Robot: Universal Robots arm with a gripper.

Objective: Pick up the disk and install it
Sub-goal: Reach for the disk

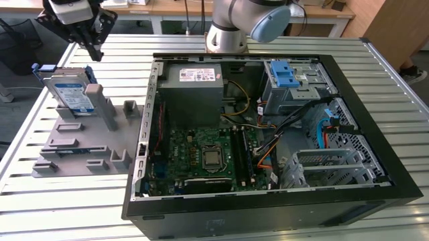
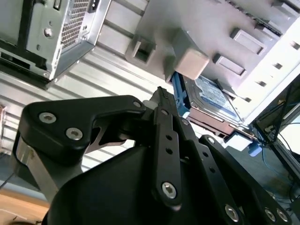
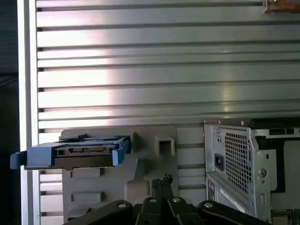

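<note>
**Ana:** One disk is all I can find. Where is it?

**Ben:** Look at the upper left of the exterior view. The disk (image 1: 70, 90) stands on its thin edge in a slot of the grey plastic holder (image 1: 87, 150). The holder lies on the ribbed metal desk (image 1: 60, 211), just beside the open computer case (image 1: 268, 205).

**Ana:** And the tool?

**Ben:** The tool (image 1: 96, 54) hangs above the disk and is not touching it. Its two black fingers are pressed together, with nothing between them.

**Ana:** What is the disk like?

**Ben:** It is a flat silver metal box with a white-and-blue label, and it sits in a bright blue plastic frame. I think it is hard and stiff and will not bend. It is likely a bit heavy for how thin it is. The metal looks smooth, so it could slip. It should not be bumped or dropped.

**Ana:** Where would you grab it?

**Ben:** I would grab the end that sticks up out of the holder, pinching across the two flat faces. The blue frame is thinner plastic and may give a little.

**Ana:** What is inside the case?

**Ben:** I see a green board (image 1: 201, 155), a big grey power box (image 1: 194, 95), a shiny metal cage with blue latches (image 1: 288, 80), and lots of bendy wires.
</note>
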